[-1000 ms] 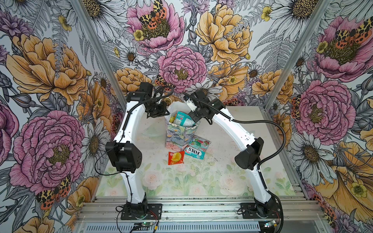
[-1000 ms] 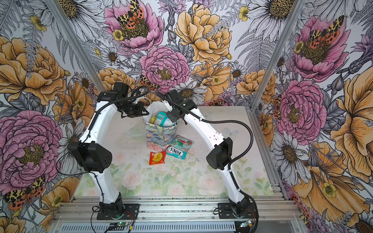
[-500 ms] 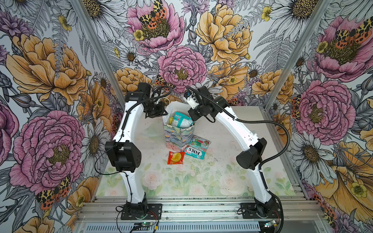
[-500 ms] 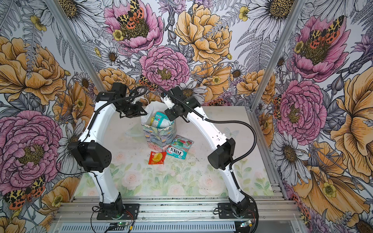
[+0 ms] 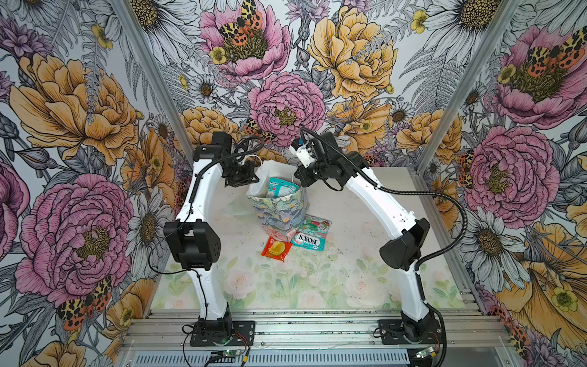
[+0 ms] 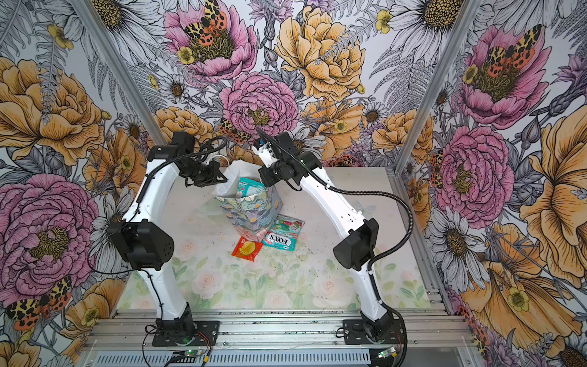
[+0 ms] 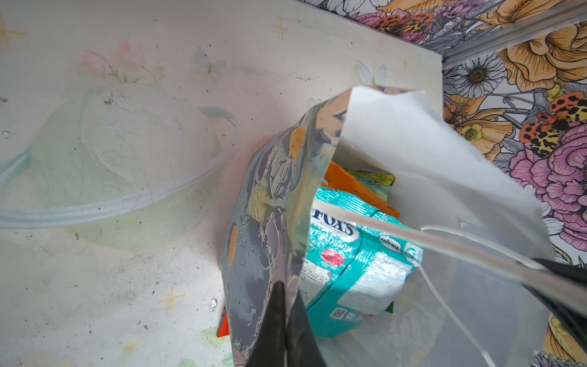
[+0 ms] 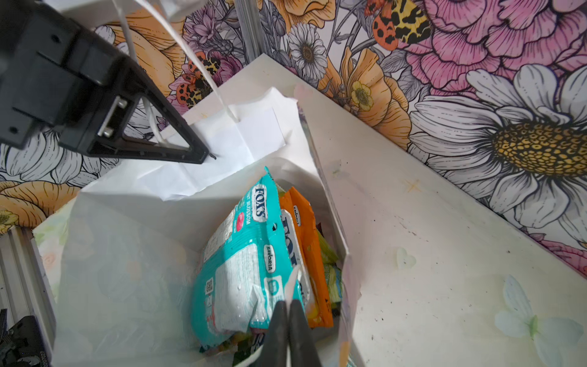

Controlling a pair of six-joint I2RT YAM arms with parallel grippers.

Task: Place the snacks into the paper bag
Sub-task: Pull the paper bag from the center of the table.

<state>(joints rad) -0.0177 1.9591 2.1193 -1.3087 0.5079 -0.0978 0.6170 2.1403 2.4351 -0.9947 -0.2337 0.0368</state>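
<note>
The paper bag (image 5: pixel 278 211) (image 6: pixel 251 208) stands upright mid-table with its mouth held wide. My left gripper (image 5: pixel 255 180) (image 7: pixel 284 286) is shut on its left rim. My right gripper (image 8: pixel 288 303) (image 5: pixel 299 183) is shut on the bag's white handle, which rises from the tips. Inside stand snacks: a teal FOX'S packet (image 8: pixel 251 254) (image 7: pixel 352 251), an orange one (image 8: pixel 313 241) and a yellow-green one (image 7: pixel 371 178). Two snacks lie on the table by the bag's front: a teal FOX'S packet (image 5: pixel 311 235) (image 6: pixel 283 235) and a red packet (image 5: pixel 277 248) (image 6: pixel 247 248).
A pale cup-like print shows on the table top just left of the bag. Floral walls close in the back and both sides. An aluminium rail (image 5: pixel 317 330) carrying both arm bases runs along the front edge.
My left gripper has shifted slightly left and the right gripper has risen and turned. The red packet on the table has turned a little.
</note>
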